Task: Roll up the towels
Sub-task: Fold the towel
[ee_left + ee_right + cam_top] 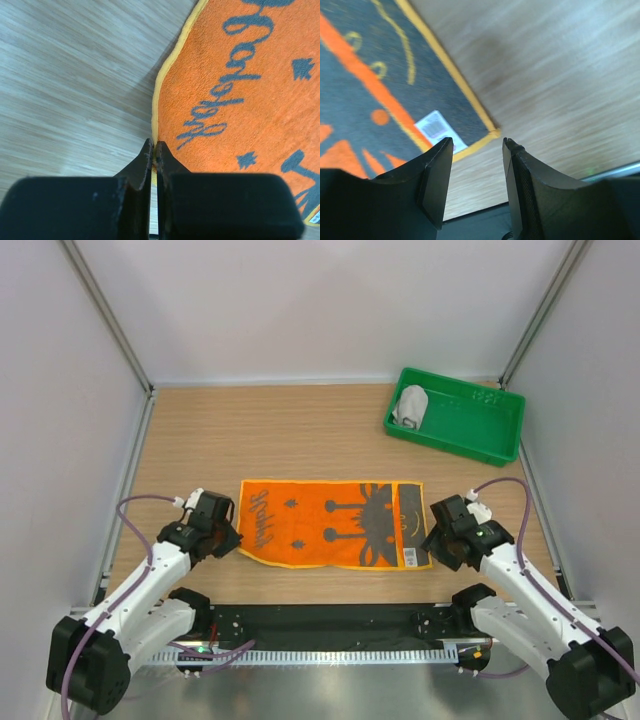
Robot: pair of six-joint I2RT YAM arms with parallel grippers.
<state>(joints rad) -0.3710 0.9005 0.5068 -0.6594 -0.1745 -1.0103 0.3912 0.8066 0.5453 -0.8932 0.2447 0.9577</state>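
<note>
- Your left claw (153, 145) is clamping the orange towel's (325, 523) near-left hem on the counter (300, 430), its fingers hiding the pinch.
- Your right claw (477, 145) is hanging apart over the near-right corner.
- The grey towel (411, 406) is sitting in the tray (470, 432).

We see dark cursive lettering (220, 95) on the orange towel (335, 523), toward its nine o'clock end, but cannot read it surely. At its five o'clock corner a white barcode sticker (439, 129) carries print too small to read.
</note>
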